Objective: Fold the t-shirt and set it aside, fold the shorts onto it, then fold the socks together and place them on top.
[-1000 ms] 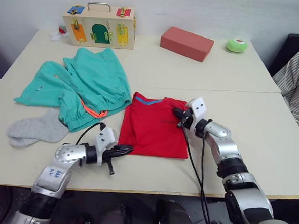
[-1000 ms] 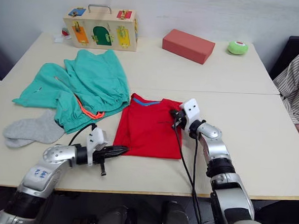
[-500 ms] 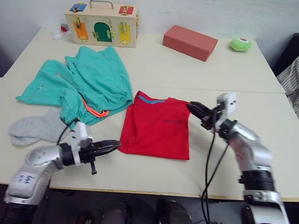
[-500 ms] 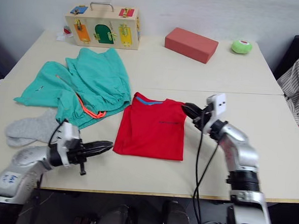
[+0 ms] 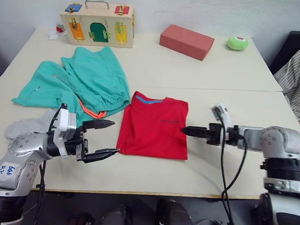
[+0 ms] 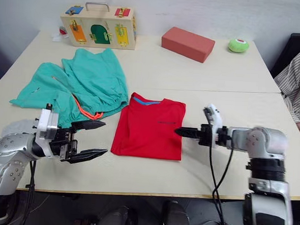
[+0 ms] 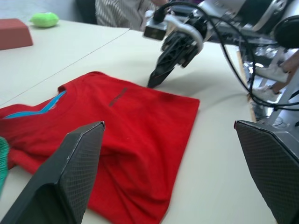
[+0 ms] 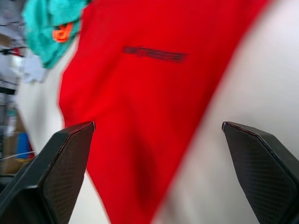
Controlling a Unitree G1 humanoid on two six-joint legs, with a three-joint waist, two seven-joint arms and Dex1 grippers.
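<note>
- Two grippers sit on either side of the t-shirt [image 5: 155, 127], which lies as a neat red rectangle in the middle of the near table [image 5: 136, 178].
- The left gripper [image 5: 101, 138] has its fingers spread wide apart. It holds nothing and sits just beside the shirt's left edge.
- The right gripper [image 5: 185, 130] points at the shirt's right edge. The wrist view shows its fingers spread wide too, with nothing between them.
- The shirt looks folded, so I think the step now is to move it aside.
- To do this well, each gripper should slide low along the table and pinch through all the layers at its edge, not just the top one.
- Both should lift and move together, at the same speed, so the fold does not fall open.
- The shorts [image 5: 85, 85] lie spread out at the far left, touching the shirt's top left corner. The shirt should go to a bare spot away from them.
- The socks [image 5: 29, 126] wait by the left arm.
</note>
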